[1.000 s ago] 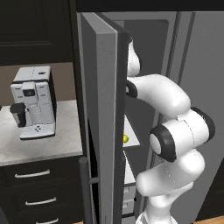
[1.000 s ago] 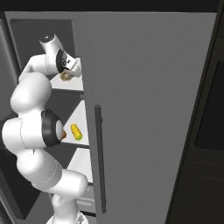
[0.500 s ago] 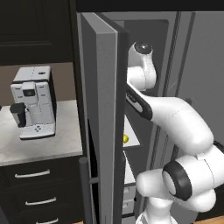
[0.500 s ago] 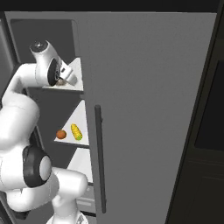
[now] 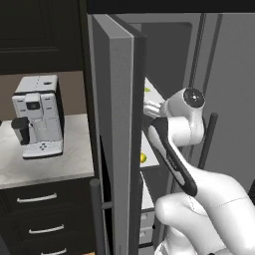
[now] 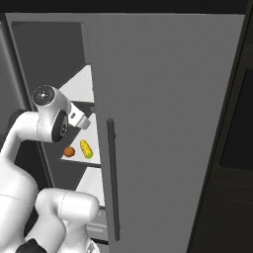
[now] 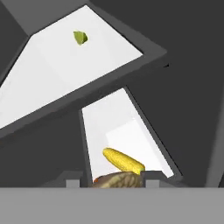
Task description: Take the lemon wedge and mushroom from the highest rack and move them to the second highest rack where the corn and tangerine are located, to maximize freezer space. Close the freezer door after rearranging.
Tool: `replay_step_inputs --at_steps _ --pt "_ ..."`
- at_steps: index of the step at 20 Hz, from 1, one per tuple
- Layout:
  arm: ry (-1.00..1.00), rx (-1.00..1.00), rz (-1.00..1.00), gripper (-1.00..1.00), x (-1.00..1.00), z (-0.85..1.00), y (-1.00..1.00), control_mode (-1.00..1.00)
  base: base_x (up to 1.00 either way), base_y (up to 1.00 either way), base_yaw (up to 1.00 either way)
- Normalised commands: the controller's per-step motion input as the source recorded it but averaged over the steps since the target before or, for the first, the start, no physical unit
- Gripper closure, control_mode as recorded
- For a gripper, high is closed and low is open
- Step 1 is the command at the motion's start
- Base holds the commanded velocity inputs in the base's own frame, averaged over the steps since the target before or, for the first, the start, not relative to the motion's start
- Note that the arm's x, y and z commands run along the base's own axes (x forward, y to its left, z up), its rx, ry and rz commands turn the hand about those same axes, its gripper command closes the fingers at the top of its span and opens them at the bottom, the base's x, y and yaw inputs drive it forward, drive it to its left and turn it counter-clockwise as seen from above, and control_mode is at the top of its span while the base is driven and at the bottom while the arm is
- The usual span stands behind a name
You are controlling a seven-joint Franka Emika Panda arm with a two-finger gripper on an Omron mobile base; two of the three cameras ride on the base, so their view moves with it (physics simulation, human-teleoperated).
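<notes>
So the two-finger gripper (image 7: pixel 117 176) is pinching the small dark-brown lumpy mushroom (image 7: pixel 118 180) between its tips, hovering over the second highest white rack (image 7: pixel 131 131) where the long yellow corn cob (image 7: pixel 123 160) is lying. The tiny yellow-green lemon wedge (image 7: pixel 80 37) is sitting on the highest white rack (image 7: pixel 57 74).

A white coffee machine (image 5: pixel 37 117) stands on the pale counter (image 5: pixel 55 167) above dark drawers (image 5: pixel 45 221).
</notes>
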Motion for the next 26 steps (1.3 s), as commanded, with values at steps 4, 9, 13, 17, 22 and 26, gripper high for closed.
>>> replay_step_inputs --at_steps 4,9,13,17,22,26 --pt "0.00 0.01 0.00 1.00 -0.09 -0.77 0.06 -1.00 0.00 0.00 0.00" --pt "0.01 0.04 -0.01 1.00 0.69 -0.56 0.07 -1.00 0.00 0.00 0.00" --pt "0.03 0.00 -0.05 1.00 0.94 -0.45 0.32 -1.00 0.00 0.00 0.00" --pt "0.04 0.00 -0.11 1.00 0.83 -0.27 0.44 -1.00 0.00 0.00 0.00" --pt "0.08 0.04 -0.11 1.00 0.84 -0.28 0.12 -1.00 0.00 0.00 0.00" --pt "0.09 0.10 -0.08 1.00 0.83 -0.27 0.00 -1.00 0.00 0.00 0.00"
